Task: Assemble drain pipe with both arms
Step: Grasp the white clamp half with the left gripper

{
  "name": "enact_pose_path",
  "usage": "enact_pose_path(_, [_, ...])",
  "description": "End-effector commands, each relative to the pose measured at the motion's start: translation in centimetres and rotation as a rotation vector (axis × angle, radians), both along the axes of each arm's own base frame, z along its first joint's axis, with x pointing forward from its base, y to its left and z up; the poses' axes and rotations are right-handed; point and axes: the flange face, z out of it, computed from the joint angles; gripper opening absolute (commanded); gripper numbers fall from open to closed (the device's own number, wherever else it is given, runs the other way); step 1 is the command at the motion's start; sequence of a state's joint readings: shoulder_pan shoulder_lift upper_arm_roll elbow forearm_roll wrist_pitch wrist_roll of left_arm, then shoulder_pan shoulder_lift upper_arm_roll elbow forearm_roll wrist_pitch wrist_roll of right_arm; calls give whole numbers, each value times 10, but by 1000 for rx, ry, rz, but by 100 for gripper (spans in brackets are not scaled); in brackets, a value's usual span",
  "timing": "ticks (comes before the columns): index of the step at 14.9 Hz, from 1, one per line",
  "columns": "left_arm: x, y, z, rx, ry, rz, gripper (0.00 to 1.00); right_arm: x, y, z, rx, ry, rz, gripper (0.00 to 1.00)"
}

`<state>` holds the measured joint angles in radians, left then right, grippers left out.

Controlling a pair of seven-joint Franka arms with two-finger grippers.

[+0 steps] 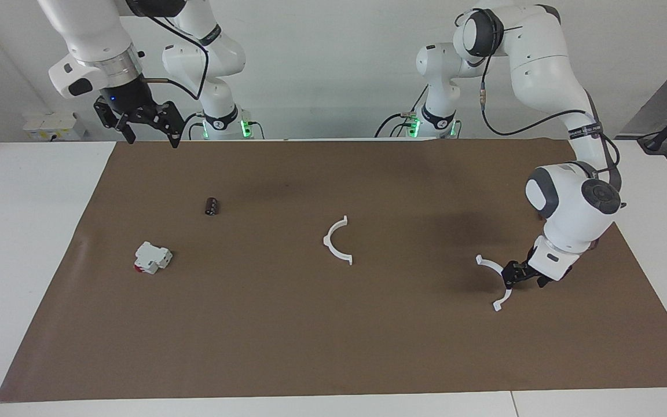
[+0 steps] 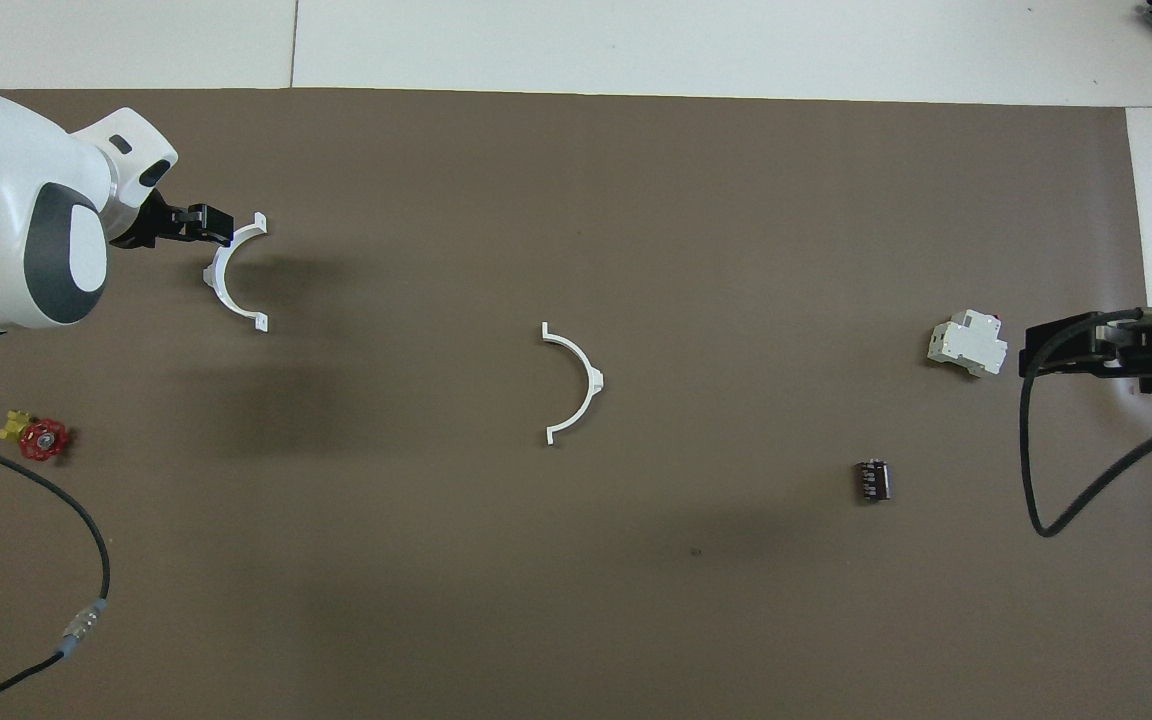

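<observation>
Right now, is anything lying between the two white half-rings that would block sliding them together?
Nothing visible: bare brown mat lies between the half-ring at mid-table and the half-ring at the left gripper.

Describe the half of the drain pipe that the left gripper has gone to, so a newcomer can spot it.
On the brown paper mat, look toward the left arm's end, where the black two-finger left gripper is low at the mat. The thin white plastic arc at its fingertips is the one. The matching white arc lies alone mid-mat, with no gripper near.
</observation>
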<state>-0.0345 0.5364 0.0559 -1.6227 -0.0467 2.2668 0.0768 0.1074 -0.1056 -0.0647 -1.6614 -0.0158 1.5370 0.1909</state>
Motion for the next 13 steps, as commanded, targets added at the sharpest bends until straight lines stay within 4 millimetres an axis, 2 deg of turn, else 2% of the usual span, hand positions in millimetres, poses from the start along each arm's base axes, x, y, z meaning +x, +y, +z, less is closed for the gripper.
enact_pose_path(1, [-20, 3, -24, -14, -31, 15, 87, -7, -2, 3, 23, 5, 21, 100])
enact_pose_path(6, [-26, -5, -25, -18, 27, 9, 79, -7, -2, 3, 23, 4, 21, 100])
enact_pose_path(8, [-28, -6, -25, -22, 42, 32, 72, -7, -2, 3, 23, 5, 21, 100])
enact_pose_path(10, [-29, -8, -23, -25, 53, 53, 55, -7, -2, 3, 23, 5, 21, 100])
enact_pose_path(11, [-30, -11, -23, -26, 70, 70, 42, -7, -2, 3, 23, 4, 21, 100])
enact_pose_path(13, [-31, -17, -21, -26, 103, 72, 5, -7, -2, 3, 23, 4, 21, 100])
